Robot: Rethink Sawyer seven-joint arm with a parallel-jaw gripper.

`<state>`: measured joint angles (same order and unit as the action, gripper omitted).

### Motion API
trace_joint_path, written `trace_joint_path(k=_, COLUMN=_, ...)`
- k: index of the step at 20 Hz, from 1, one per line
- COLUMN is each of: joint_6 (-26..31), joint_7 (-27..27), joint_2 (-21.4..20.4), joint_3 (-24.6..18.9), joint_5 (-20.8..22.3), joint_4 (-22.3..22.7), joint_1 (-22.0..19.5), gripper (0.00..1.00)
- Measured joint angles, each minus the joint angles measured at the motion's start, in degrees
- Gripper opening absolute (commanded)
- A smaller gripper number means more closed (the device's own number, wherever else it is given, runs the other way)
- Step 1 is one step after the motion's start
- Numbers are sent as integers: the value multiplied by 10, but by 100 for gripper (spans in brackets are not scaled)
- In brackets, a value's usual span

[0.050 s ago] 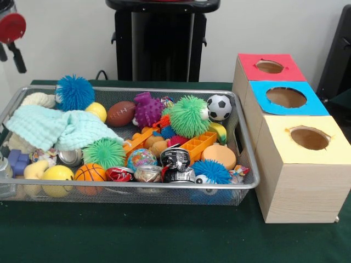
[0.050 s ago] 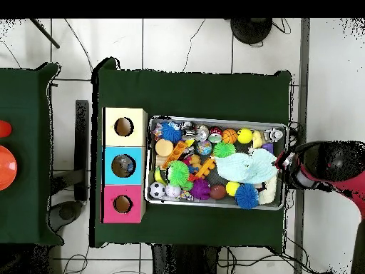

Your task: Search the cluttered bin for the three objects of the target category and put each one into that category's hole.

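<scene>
So the arm (image 2: 324, 168) is moving off the bin's end in the overhead view, red and black, over the worktop's edge. In the front view only a red and black bit (image 1: 12, 33) pokes in at the top left corner. The pincer itself is released, and it isn't touching anything in the bin as far as I can see.

The bin (image 1: 249, 181) is a wire mesh tray on the green worktop (image 1: 137, 235), packed full. A mint cloth (image 1: 52, 127) is draped over the left part. Around it: a blue spiky ball (image 1: 74, 92), a football (image 1: 120, 113), a purple toy (image 1: 147, 108), a green spiky ball (image 1: 189, 116), a soccer ball (image 1: 219, 107), a basketball (image 1: 90, 172), a yellow ball (image 1: 57, 174) and an orange tray (image 1: 198, 145) in the middle. Crushed cans (image 1: 174, 159) lie near the front wall.

Just beside the bin stands a row of three wooden boxes, each with a round hole on top: red box (image 1: 274, 74) farthest back, blue box (image 1: 304, 107) between, yellow box (image 1: 334, 156) nearest. Something dark shows inside the blue hole from above, can't tell what.

Room: white wall behind, tiled floor (image 2: 192, 43) with cables, another green table (image 2: 28, 150) off to one side.
</scene>
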<state>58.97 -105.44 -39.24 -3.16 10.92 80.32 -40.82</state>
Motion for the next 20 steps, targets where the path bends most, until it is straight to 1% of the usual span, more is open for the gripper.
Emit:
trace_joint_path(k=5, joint_6=0, joint_7=0, joint_2=-14, joint_3=0, joint_5=-31, joint_4=15, joint_1=17, gripper=100)
trace_joint_path(k=9, joint_6=-4, joint_7=0, joint_2=-14, joint_3=0, joint_5=-52, joint_4=35, joint_1=31, gripper=100)
trace_joint_path(k=12, joint_6=-17, joint_7=0, joint_2=-11, joint_3=0, joint_5=-56, joint_4=47, joint_1=38, gripper=100)
trace_joint_path(k=14, joint_6=-37, joint_7=0, joint_2=-6, joint_3=0, joint_5=-56, joint_4=56, joint_1=43, gripper=100)
trace_joint_path(k=20, joint_6=-126, joint_7=0, joint_2=18, joint_3=0, joint_5=-58, joint_4=81, joint_1=56, gripper=100)
